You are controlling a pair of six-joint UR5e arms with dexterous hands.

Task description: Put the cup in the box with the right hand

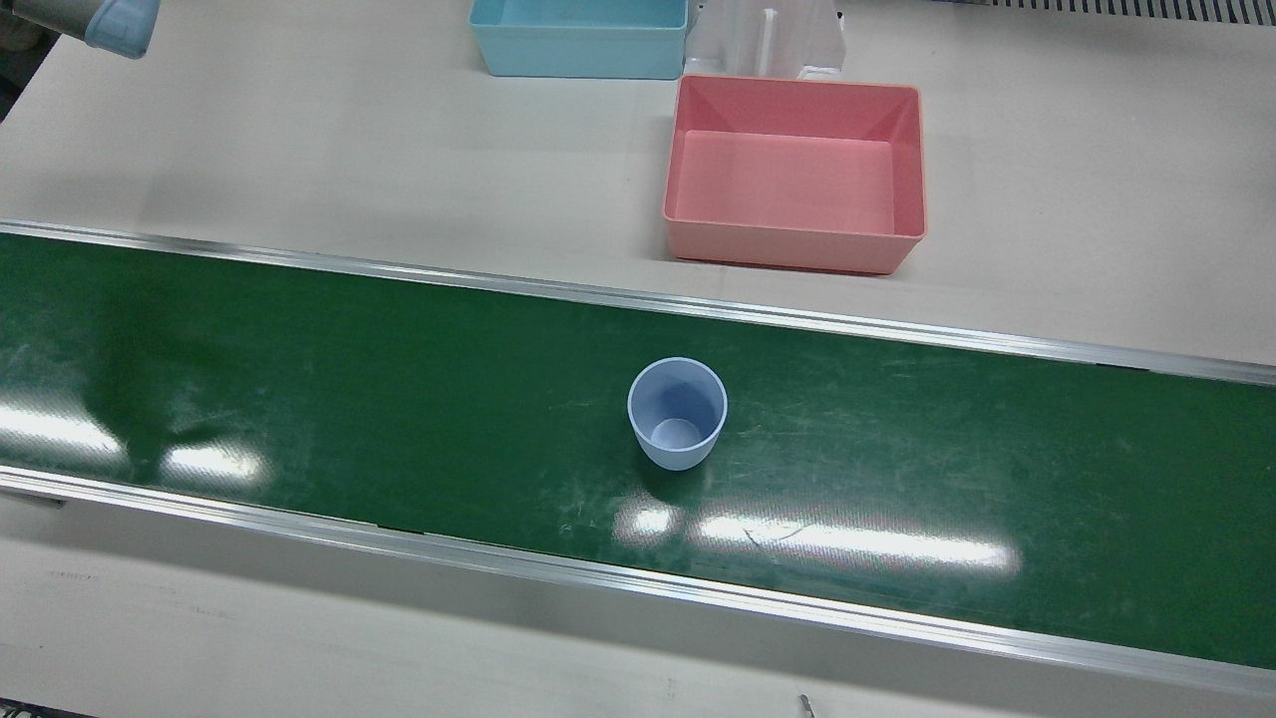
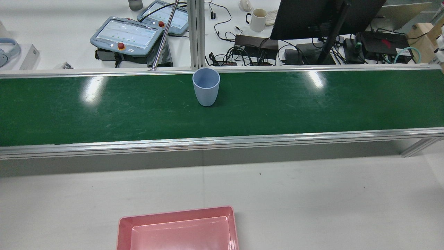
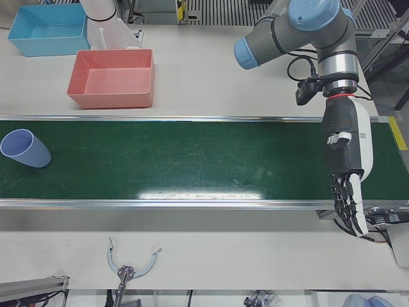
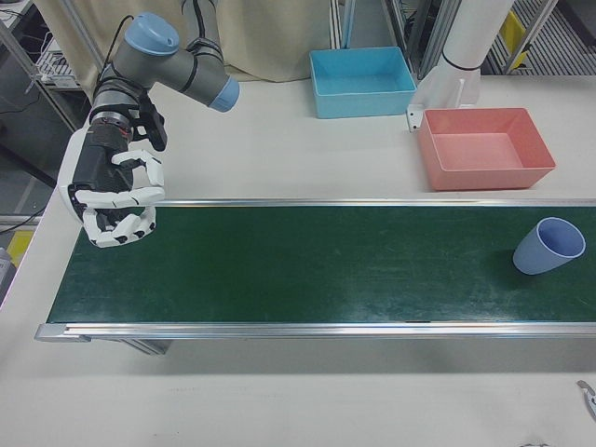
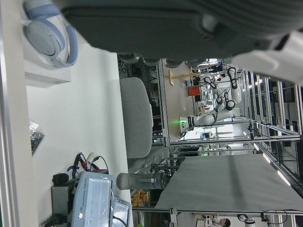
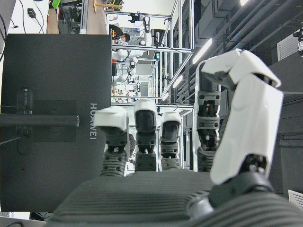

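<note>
- Cup [image 1: 677, 413], pale blue, stands upright and empty on the green belt [image 1: 399, 399], centre of the front view; nothing touches it.
- Pink box [image 1: 795, 170] sits on the counter [image 1: 299, 150] just beyond the belt's far rail, upper centre-right of the front view, empty. A blue box [image 1: 579, 36] lies further back, at the top edge.
- Right hand [image 4: 114, 200] hangs over the belt's end at the left of the right-front view, well apart from the cup at the far right. Fingers [image 4: 140, 196] half-curled, apart, grasping nothing.
- Left hand [image 3: 345, 173] hangs at the right of the left-front view, fingers extended downward, released, empty.
- Step in hand, as judged: the reach has yet to begin. Travel the right hand along the belt, spread the fingers wider than the cup's wall before arrival, come in from the side at mid-height.
- Risk: the cup looks light, and a glancing touch could tip it. Close evenly, lift clear of the rail before crossing to the pink box.
</note>
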